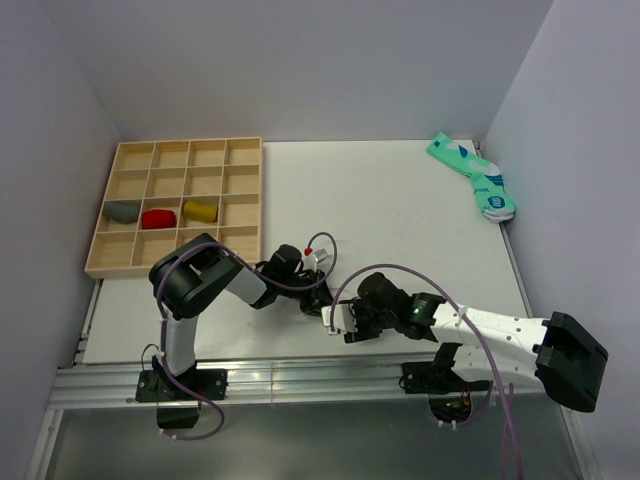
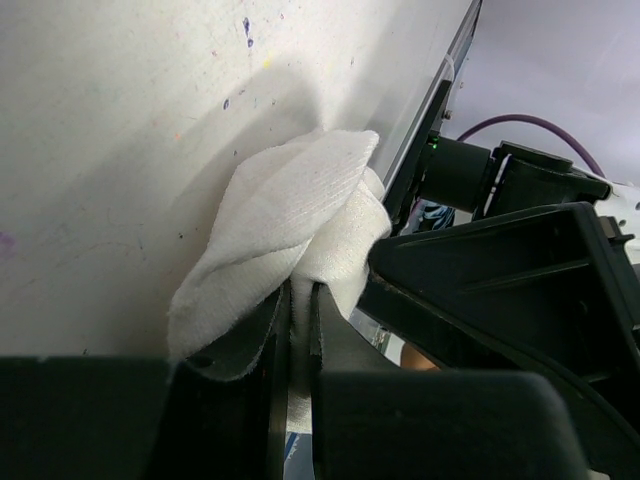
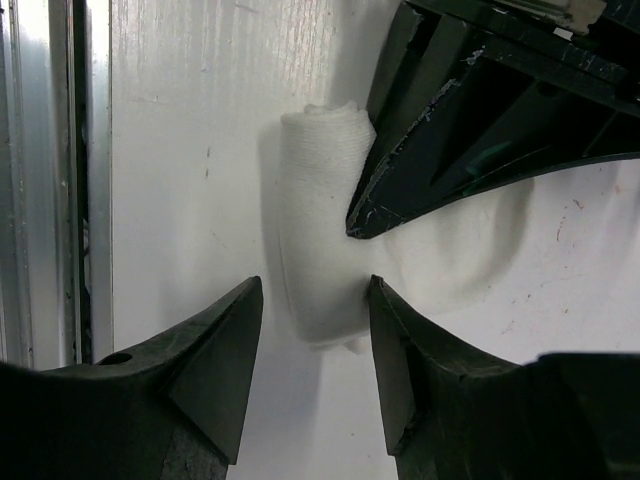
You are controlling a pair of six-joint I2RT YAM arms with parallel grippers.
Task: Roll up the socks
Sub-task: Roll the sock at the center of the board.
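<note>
**Socks on the bench:** Two arms meet over a white sock (image 2: 290, 210) near the front edge of the bench (image 1: 400, 200), at about 6 o'clock in the overhead view. The left gripper (image 2: 300, 300), its jaws nearly together, pinches a fold of the fabric, with the bulk of the sock bunched above its fingertips. The right gripper (image 3: 313, 290) stands half open and holds nothing. In its own view the sock, wound into a short roll running from 12 to 6 o'clock, lies between its two fingers, and the left arm's finger presses in from 2 o'clock.

The step in hand looks like the end of the rolling: the roll is formed but kept only by that pinch. The next move likely calls for the right gripper to close across the roll, or tuck the loose cuff over it, before the left lets go; otherwise the fabric may spring open.

A wooden tray (image 1: 190, 141) at 10 o'clock holds grey, red and yellow bundles (image 1: 160, 217). Teal socks (image 1: 475, 180) lie at 2 o'clock, well apart.
</note>
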